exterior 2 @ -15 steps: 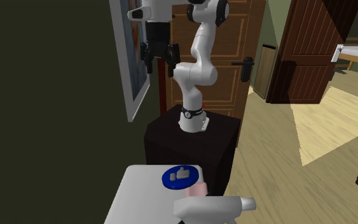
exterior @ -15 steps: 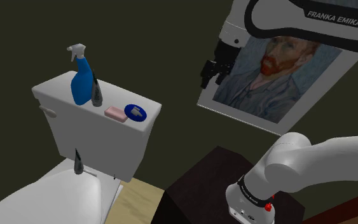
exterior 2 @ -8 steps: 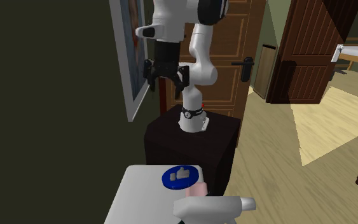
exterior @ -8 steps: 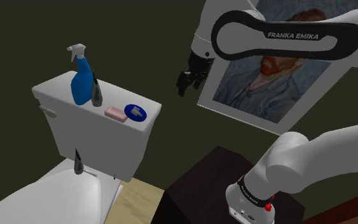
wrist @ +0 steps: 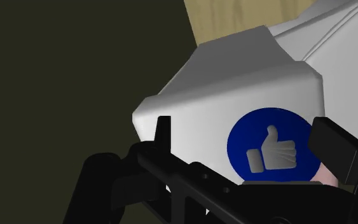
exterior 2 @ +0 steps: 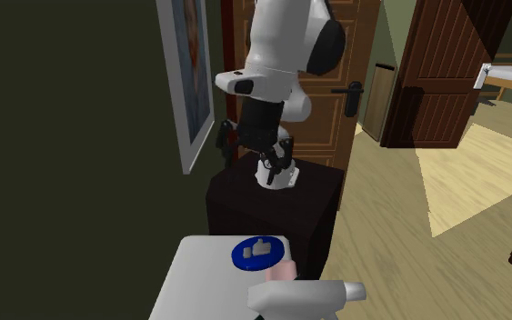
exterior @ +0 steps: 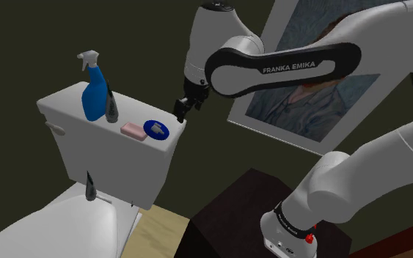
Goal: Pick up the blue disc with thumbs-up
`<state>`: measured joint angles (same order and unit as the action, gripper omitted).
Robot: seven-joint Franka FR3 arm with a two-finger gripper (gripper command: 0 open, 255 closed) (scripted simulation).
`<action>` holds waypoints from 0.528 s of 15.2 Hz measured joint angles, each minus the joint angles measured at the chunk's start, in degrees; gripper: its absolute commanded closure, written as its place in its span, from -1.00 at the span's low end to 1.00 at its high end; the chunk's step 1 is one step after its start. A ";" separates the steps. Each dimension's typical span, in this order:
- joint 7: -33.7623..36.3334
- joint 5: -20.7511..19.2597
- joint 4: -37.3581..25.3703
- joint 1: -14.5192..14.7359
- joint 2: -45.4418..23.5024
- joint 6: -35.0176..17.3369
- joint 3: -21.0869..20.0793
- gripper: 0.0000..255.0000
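Note:
The blue disc [exterior: 156, 129] with a grey thumbs-up lies flat on the white toilet tank lid [exterior: 72, 102], near the lid's end toward the shoulder view's right. It also shows in the second exterior view [exterior 2: 259, 252] and, past the fingers, in the wrist view [wrist: 274, 149]. My black gripper [exterior: 180, 114] hangs in the air just off that end of the tank, slightly above and to the right of the disc. Seen from the second exterior view, the gripper [exterior 2: 256, 156] is only slightly above the lid. Its fingers [wrist: 163, 129] stand apart, open and holding nothing.
A pink soap bar [exterior: 133, 131] lies right beside the disc. A blue spray bottle [exterior: 93, 91] and a dark cone-shaped thing [exterior: 111, 106] stand further along the lid. A framed portrait [exterior: 322, 88] hangs behind the arm. The dark stand [exterior: 234, 212] is below, the toilet bowl [exterior: 58, 227] in front.
The arm has swung down and to the shoulder view's left, from in front of the portrait to beside the tank's end. The fingers stay open. Nothing on the lid moved.

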<state>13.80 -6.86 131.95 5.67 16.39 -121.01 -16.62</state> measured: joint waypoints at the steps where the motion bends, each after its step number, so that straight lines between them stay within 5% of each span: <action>1: 0.97 -1.50 -1.05 -0.01 -2.39 -1.33 -0.98 -1.00; 8: 8.63 -13.60 -8.13 1.34 -16.17 -6.36 -6.15 -1.00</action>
<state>22.43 -20.46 123.82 7.01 0.22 -127.37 -22.77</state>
